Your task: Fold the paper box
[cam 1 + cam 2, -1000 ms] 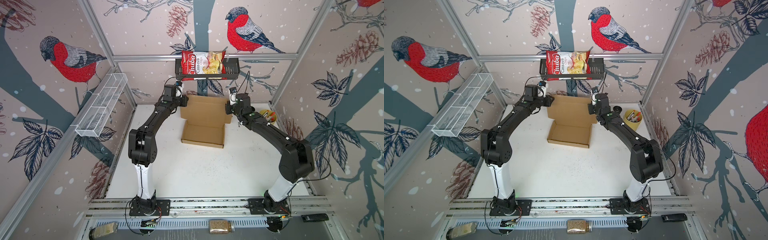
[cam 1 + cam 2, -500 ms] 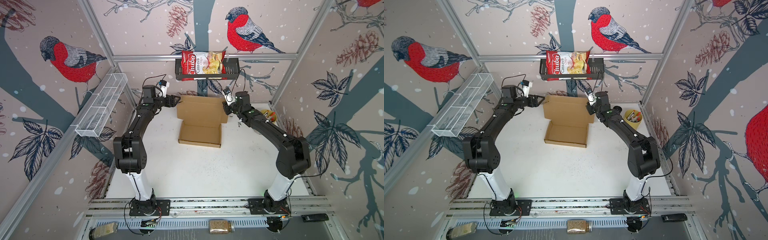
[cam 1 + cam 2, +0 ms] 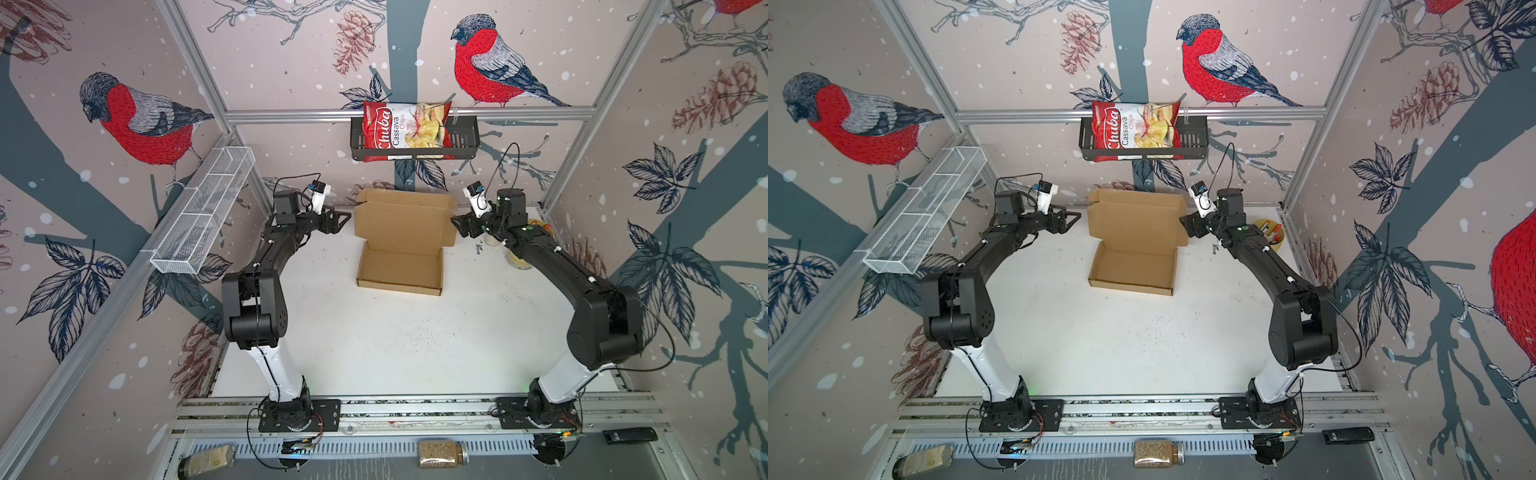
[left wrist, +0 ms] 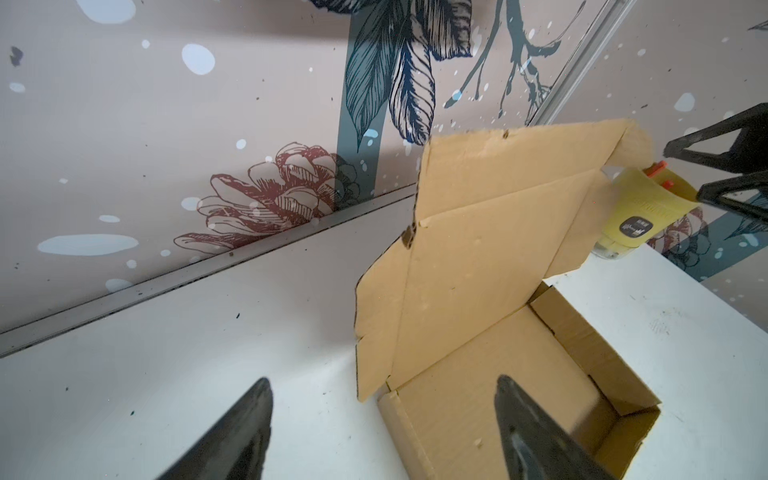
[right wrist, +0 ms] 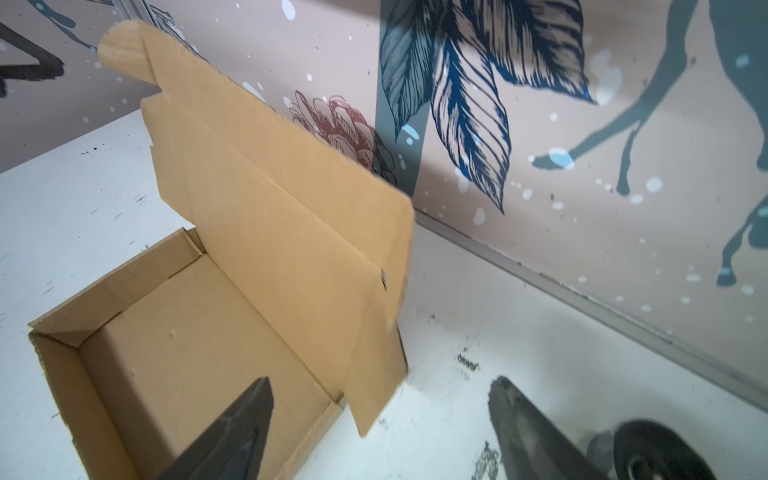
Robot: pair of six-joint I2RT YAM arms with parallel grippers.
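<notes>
Brown cardboard is sitting at the rear middle of the white worktop (image 3: pixel 395 340): the box (image 3: pixel 399 266) is resting flat on its base, and its four low walls are standing up as a shallow tray. I am watching its lid stand up from the rear wall and lean back toward the wallpaper. The lid's top strip is bending forward along a crease, and narrow flaps are hanging off both side edges.

My left claw (image 3: pixel 347 218) is hovering level with the lid's left edge, with a clear strip of worktop showing between them. Its fingers (image 4: pixel 249 419) are standing wide apart and gripping nothing. In the left wrist view the tray's near corner is showing between them, farther ahead.

My right claw (image 3: pixel 455 226) is hanging just beside the lid's right flap. Its fingers (image 5: pixel 523 419) are likewise spread and holding nothing. That flap's edge is blurring in the right wrist view, so I cannot tell whether it is touching a fingertip.

A yellow cup (image 3: pixel 1273 241) of markers is standing near the right arm's wrist, close to the right wall. From the tray's front edge to the arm bases, a broad stretch of worktop is lying open, and both elbows are bending outward to either side of it.
</notes>
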